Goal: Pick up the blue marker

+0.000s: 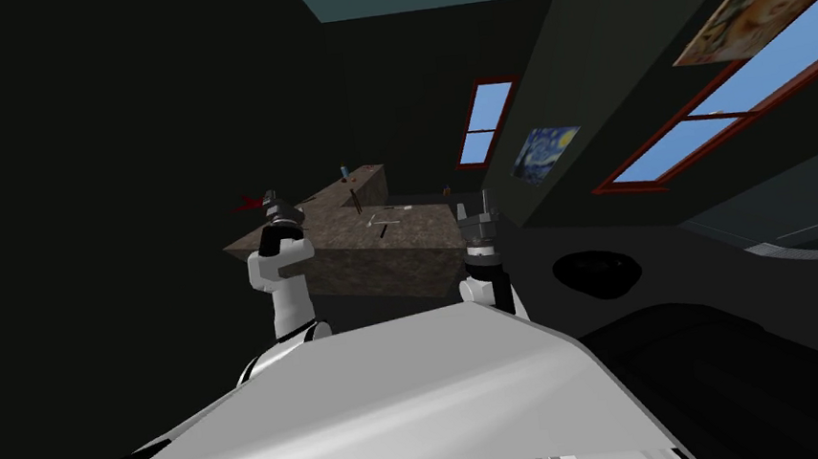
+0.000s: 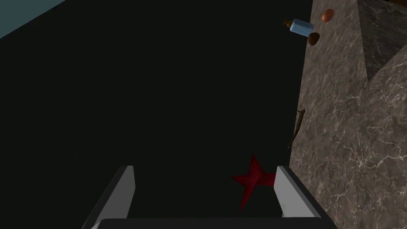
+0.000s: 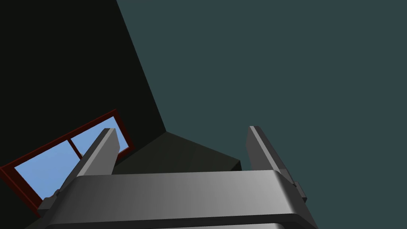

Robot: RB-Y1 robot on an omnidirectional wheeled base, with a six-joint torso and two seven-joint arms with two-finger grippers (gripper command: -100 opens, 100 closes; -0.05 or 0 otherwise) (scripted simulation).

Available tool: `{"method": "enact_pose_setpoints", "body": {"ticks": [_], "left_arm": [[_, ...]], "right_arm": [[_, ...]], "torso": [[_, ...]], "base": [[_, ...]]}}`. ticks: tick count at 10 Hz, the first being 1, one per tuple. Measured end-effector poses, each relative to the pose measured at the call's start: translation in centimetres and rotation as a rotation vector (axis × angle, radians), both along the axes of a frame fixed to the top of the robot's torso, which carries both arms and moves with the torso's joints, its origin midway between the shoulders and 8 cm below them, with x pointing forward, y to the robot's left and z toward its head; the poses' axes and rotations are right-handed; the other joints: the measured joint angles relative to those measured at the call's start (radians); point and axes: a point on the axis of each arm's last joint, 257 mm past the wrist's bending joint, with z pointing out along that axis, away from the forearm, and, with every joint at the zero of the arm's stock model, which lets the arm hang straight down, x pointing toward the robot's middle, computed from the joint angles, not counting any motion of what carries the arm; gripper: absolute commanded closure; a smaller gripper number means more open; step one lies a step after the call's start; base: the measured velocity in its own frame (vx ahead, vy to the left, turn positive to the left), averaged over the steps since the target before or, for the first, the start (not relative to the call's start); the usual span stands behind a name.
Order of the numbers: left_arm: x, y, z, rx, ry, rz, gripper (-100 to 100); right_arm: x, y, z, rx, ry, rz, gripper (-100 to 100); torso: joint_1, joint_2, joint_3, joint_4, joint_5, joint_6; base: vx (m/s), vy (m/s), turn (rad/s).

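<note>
Well beyond left claw (image 2: 203,170), blue marker (image 2: 301,27)

The room stands very dim, its walls near black, with brightness confined to the blue windows (image 1: 487,120) and a flat, pale sheen on the robot's white body, while straight lines splay toward the head view's corners.

Both arms are raised near the middle of the head view. The left arm (image 1: 283,284) stands left of centre, its white forearm upright and bent over at the wrist, with the left pincer (image 1: 276,205) at its top. The right arm (image 1: 485,280) stands right of centre, and the right pincer (image 1: 475,205) points straight up. In the wrist views the left pincer's fingers (image 2: 124,191) stand wide apart, as do the right pincer's fingers (image 3: 260,149).
</note>
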Motion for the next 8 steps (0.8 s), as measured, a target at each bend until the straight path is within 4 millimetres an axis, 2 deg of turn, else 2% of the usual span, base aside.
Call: {"method": "enact_pose_setpoints", "body": {"ticks": [3,8], "left_arm": [[1.8,1.4,-0.4,-0.104,0.041,0.005,-100],[4.8,2.5,-1.3,-0.26,0.11,0.012,-100]], "right_arm": [[0.0,0.0,0.0,0.0,0.0,0.0,0],[0.0,0.0,0.0,0.0,0.0,0.0,0]], "torso": [[-0.001,-0.002,-0.001,0.0,0.0,0.0],[0.0,-0.003,-0.002,-0.001,0.0,0.0]], "base": [[-0.029,-0.045,0.009],[-0.014,-0.047,-0.003]]}}
